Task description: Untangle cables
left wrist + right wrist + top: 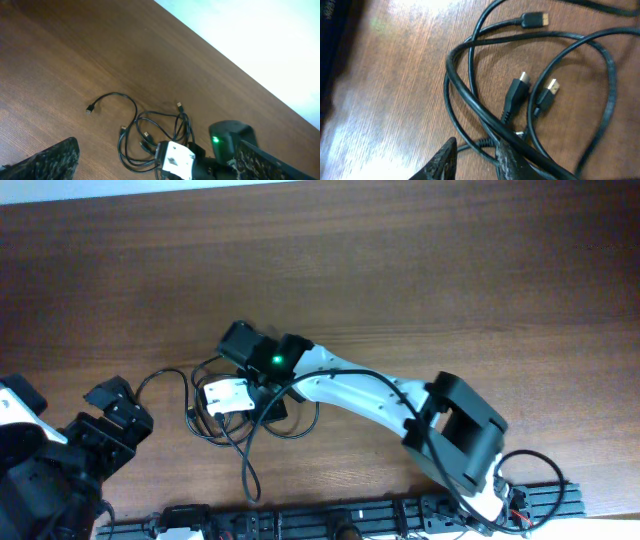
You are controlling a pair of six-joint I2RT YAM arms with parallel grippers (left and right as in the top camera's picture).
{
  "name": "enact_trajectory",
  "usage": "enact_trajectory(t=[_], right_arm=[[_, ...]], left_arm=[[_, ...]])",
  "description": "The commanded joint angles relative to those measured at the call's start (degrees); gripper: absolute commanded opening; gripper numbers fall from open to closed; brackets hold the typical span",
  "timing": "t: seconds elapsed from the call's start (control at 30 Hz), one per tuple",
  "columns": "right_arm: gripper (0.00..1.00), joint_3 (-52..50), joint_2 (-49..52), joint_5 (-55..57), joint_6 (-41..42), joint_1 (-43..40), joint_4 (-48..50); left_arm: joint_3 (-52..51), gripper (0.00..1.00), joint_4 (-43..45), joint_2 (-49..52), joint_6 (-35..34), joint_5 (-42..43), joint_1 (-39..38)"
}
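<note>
Black cables [451,75] lie in a loopy pile on the brown wooden table [400,260], near the front edge and a bit to the left of the middle. One loose end curls out to the left side of the pile. The right gripper [475,161] is down low, right on top of the pile. Its two fingers [442,162] are a little way apart, and one thin cord lies below the gap between them. A thicker cord lies across the other finger. It does not look like it has pinched anything yet. Three small plugs show close by, and one of them [516,95] lies just above the fingers. The left gripper [118,408] waits off to the left, away from the pile, with its fingers spread wide and nothing in them. I think the job is at the start, at the step of picking one cord to pull. Next, the right fingers need to close on just that one cord and lift it slowly, so the other loops slide off and do not get tighter.
</note>
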Motion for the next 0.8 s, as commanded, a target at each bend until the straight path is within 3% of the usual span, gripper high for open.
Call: enact_trajectory(t=[0.0,0.03,0.07,0.33,0.77], right_arm=[[0.57,-0.44,2.25,-1.31,-0.52,1.07,1.18],[0.71,-0.44,2.4,-1.09,-0.5,1.11,2.01],[0.75,-0.42,2.4,-1.07,-0.28,1.09,2.71],[0.72,-0.35,2.12,11.15,5.53,1.09,7.45],[0.65,-0.35,-5.73,17.46,18.45,1.09,6.47]], left_arm=[[0.63,0.99,-0.11,0.09,-0.28,-0.85,0.35],[0.63,0.99,-0.13,0.09,-0.28,-0.87,0.35],[0.63,0.99,-0.11,0.09,-0.28,-0.85,0.35],[0.63,0.99,-0.48,0.09,-0.09,-0.9,0.35],[0.63,0.99,-0.35,0.09,-0.11,-1.9,0.35]])
